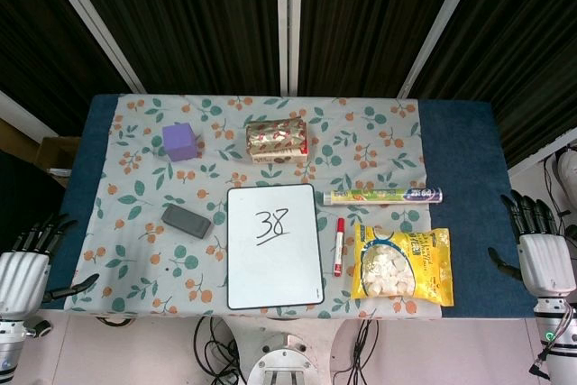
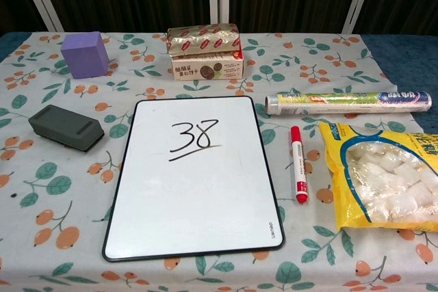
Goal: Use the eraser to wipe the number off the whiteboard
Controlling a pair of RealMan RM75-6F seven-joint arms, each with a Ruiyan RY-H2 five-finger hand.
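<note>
The whiteboard (image 1: pixel 274 246) lies flat near the lower centre of the head view, on a table (image 1: pixel 469 196) covered by a cloth printed with leaves and orange fruit (image 1: pixel 379 146). The number 38 (image 1: pixel 270 224), underlined, is written in black on its upper half. The eraser (image 1: pixel 186 221), a dark grey block, rests on the cloth just left of the board's upper corner, apart from its edge.

Right of the board a red marker (image 1: pixel 339 246) lies parallel to its side, and beyond the marker sits a yellow bag of white pieces (image 1: pixel 403 265). Above these a long roll in printed wrap (image 1: pixel 383 196) lies crosswise. Toward the upper part of the frame a purple cube (image 1: pixel 180 142) stands at the left and a stack of two snack boxes (image 1: pixel 279 142) at the centre.

The left hand (image 1: pixel 32 263) shows at the lower left edge of the head view, off the table, fingers spread and holding nothing. The right hand (image 1: pixel 539 250) shows at the lower right edge, likewise off the table with fingers apart and empty, though its outer side is partly cut by the frame. Neither hand appears in the chest view.
</note>
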